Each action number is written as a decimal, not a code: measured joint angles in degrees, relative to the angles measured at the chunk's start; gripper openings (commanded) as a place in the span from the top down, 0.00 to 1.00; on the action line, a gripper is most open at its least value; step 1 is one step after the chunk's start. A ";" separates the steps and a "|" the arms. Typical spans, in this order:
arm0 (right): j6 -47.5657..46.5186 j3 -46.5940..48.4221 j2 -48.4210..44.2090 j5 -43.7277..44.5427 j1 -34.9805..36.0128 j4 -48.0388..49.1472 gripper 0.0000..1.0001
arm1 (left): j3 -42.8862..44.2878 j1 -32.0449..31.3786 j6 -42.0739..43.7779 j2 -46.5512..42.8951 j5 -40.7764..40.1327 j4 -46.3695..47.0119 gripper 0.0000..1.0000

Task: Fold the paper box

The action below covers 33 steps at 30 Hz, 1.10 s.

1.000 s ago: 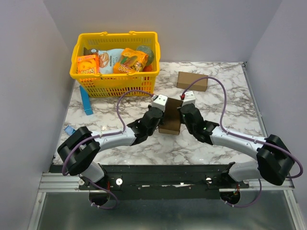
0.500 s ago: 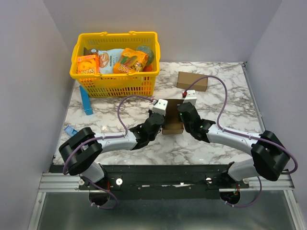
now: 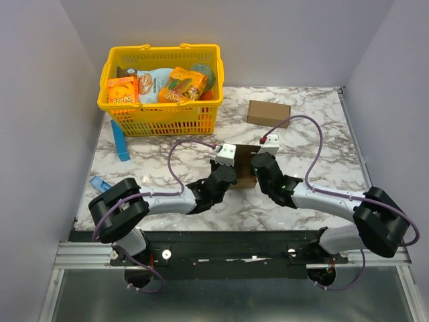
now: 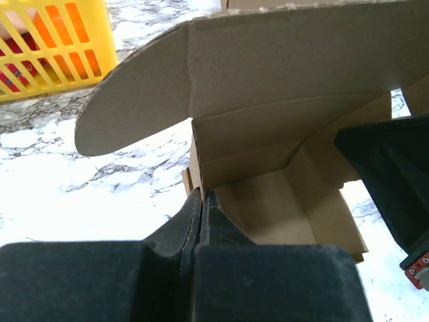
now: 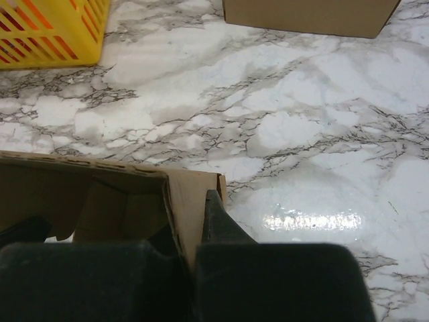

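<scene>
**Work item.** The paper box sits on the marble table, near the middle and toward the near edge, directly between the two grippers. It is plain brown cardboard, partly erected and open. The left wrist view shows an open cavity with a floor panel and upright inner walls. A large lid panel is raised above it, and a rounded flap sticks out to one side.

**Left gripper**. The jaws are drawn almost fully together, with only a thin seam between the fingers. The tips meet the bottom of the box's upright corner edge and pinch the thin wall there.

**Right gripper**. The jaws are likewise narrow, closed on a side wall of the box. The cardboard edge runs down between the two dark fingers. The hollow of the box lies to one side of this grip and bare marble to the other.

**Surroundings.** A yellow plastic basket stands at the far left of the table, holding orange printed snack boxes and other packets. A blue strip lies just in front of the basket. A longer closed brown carton rests farther back, well apart from the box.
</scene>
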 measured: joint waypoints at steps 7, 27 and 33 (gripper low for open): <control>1.68 -2.36 -2.16 1.22 1.01 0.22 0.99 | -0.63 -2.80 -1.22 0.31 -3.28 -0.22 1.00; 8.61 -9.20 -9.99 -2.95 2.93 -7.10 0.29 | -4.07 -8.02 -3.58 3.56 -10.62 -1.79 1.00; 6.97 -11.61 -19.71 -9.81 2.97 -11.15 0.20 | -3.48 -8.17 -3.02 4.07 -13.29 -3.54 1.00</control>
